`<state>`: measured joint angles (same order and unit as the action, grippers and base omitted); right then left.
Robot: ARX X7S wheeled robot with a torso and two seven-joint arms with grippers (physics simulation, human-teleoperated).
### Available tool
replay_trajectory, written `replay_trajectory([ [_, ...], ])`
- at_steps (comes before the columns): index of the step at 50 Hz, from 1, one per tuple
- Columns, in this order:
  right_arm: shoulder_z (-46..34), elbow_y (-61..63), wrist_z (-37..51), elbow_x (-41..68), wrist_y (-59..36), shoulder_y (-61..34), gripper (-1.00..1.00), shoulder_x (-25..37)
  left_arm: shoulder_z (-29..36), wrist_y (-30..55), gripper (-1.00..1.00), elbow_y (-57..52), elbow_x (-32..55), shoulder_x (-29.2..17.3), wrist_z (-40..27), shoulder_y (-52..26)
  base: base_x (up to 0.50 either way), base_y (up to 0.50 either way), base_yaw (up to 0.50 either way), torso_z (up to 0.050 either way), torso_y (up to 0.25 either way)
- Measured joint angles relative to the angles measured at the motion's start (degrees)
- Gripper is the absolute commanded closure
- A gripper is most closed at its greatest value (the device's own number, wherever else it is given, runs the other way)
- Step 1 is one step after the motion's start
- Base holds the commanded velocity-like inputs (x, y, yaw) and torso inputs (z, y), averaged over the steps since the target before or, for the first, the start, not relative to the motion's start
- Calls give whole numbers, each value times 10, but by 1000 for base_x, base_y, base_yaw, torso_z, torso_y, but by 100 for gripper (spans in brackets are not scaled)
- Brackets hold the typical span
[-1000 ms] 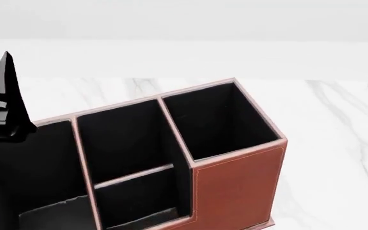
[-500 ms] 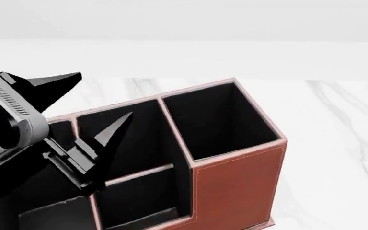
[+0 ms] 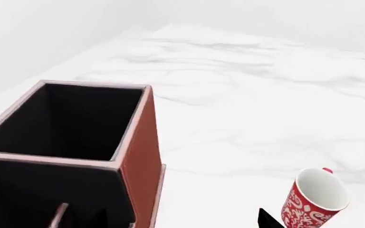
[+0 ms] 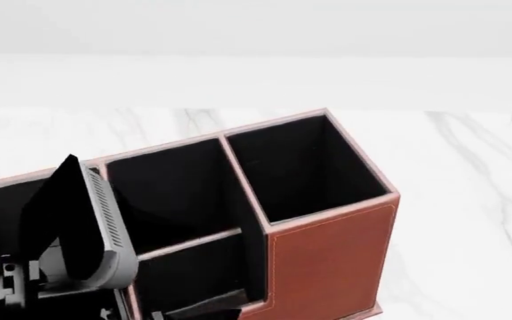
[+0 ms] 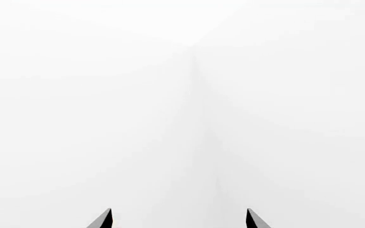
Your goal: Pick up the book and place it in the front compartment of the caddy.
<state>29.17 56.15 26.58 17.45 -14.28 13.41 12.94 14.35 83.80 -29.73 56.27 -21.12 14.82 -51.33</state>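
The reddish-brown caddy [image 4: 327, 260] fills the middle of the head view. Its smaller middle section, the front compartment [image 4: 171, 193], is black-lined and holds nothing I can see. The book shows in no view. My left gripper [image 3: 181, 219] is open and empty, with only its two tips showing in the left wrist view. In the head view one of its fingers [image 4: 71, 213] stands upright over the caddy's left end section. The left wrist view shows one tall end section of the caddy [image 3: 138, 156]. My right gripper [image 5: 179, 219] is open and empty, facing blank white.
A red patterned mug [image 3: 312, 199] stands upright on the white marble table [image 4: 469, 200], beside the left gripper's outer tip. A low cross divider [image 4: 189, 243] splits the caddy's middle sections. A pale wall runs behind the table.
My left gripper has come down from the upper left, swung across the caddy's left part and turned. Its finger now stands upright low at the left. The caddy has not moved.
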Motion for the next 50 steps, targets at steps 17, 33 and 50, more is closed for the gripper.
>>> replay_trajectory([
  [17, 2, 2, 8, 7, 3, 9, -100, 5, 93, -29, -100, -21, 7, -16, -1, 26, 0, 0, 0, 0, 0],
  [33, 3, 4, 15, 14, 6, 16, -100, 10, 125, -43, -100, -32, 8, -23, -9, 36, 0, 0, 0, 0, 0],
  [50, 7, 6, 21, 23, 14, 26, -100, 15, 171, -77, -100, -38, -16, -43, -3, 57, 0, 0, 0, 0, 0],
])
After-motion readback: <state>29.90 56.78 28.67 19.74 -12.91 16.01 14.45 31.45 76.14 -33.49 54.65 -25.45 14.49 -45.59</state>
